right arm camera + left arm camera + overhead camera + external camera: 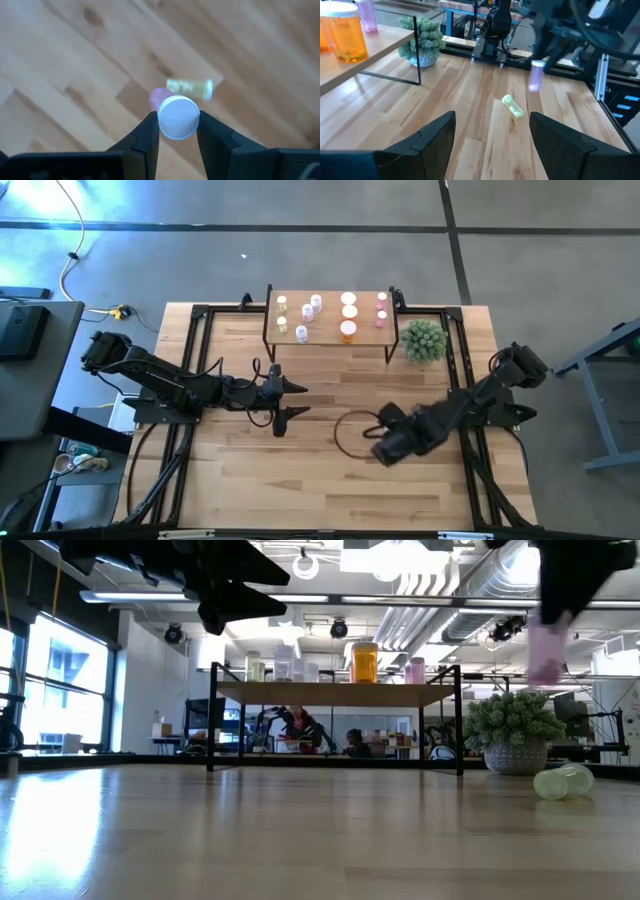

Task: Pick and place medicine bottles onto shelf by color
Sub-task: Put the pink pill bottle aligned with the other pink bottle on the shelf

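Right wrist view: we have the right gripper (pixel 178 131) clamped on the pink bottle (pixel 172 112) just below its white cap, lifted above the table's middle; it looks light, rigid and slick. The left gripper (pixel 491 135) waits, fingers apart, near the shelf's (pixel 330 338) front edge

No readable text, labels, brands or numbers anywhere; bottle markings too small and blurred to read.

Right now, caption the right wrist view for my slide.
Right gripper holds a pink medicine bottle above a fallen yellow-green bottle.
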`<action>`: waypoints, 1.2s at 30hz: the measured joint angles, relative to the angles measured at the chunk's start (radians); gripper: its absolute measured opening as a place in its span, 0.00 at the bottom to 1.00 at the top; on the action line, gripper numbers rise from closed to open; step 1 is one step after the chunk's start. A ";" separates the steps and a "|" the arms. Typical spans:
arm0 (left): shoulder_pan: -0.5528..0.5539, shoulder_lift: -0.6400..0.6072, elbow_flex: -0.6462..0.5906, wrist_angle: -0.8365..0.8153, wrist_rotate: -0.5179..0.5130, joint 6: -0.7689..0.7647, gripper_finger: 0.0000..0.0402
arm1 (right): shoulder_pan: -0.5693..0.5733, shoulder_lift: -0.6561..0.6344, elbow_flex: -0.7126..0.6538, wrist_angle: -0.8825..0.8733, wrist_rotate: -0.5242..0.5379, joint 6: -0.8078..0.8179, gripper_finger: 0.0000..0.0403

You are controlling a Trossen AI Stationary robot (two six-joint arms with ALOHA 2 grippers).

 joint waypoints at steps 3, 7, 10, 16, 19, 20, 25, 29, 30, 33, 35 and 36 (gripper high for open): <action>0.000 0.000 0.000 0.000 0.000 0.000 0.61 | -0.070 0.000 0.034 -0.026 0.000 -0.102 0.25; 0.002 0.000 0.000 0.001 0.000 0.014 0.61 | -0.151 0.000 0.091 -0.087 0.045 -0.216 0.25; 0.002 0.000 0.000 0.001 0.000 0.048 0.61 | -0.211 0.000 0.140 -0.159 0.088 -0.285 0.25; 0.002 0.000 0.000 0.001 0.000 0.050 0.61 | -0.351 0.000 0.227 -0.255 0.150 -0.418 0.25; 0.001 0.000 0.000 0.002 0.000 0.053 0.61 | -0.424 0.000 0.258 -0.259 0.150 -0.506 0.25; 0.001 0.000 0.000 0.005 0.000 0.054 0.61 | -0.447 0.000 0.268 -0.259 0.149 -0.534 0.25; 0.002 0.000 0.019 0.015 0.000 0.139 0.61 | -0.557 0.000 0.313 -0.270 0.149 -0.635 0.25; 0.002 0.000 0.036 0.006 0.016 0.198 0.61 | -0.636 0.000 0.349 -0.278 0.131 -0.686 0.25; 0.002 0.000 0.038 0.005 0.019 0.210 0.61 | -0.655 0.000 0.360 -0.281 0.131 -0.701 0.25; 0.005 0.000 0.040 0.007 0.019 0.236 0.61 | -0.711 0.000 0.395 -0.288 0.129 -0.727 0.25; 0.015 0.000 0.040 0.006 0.020 0.237 0.61 | -0.747 0.000 0.424 -0.293 0.124 -0.748 0.25; 0.023 0.000 0.040 0.007 0.021 0.232 0.61 | -0.765 0.000 0.439 -0.293 0.122 -0.758 0.25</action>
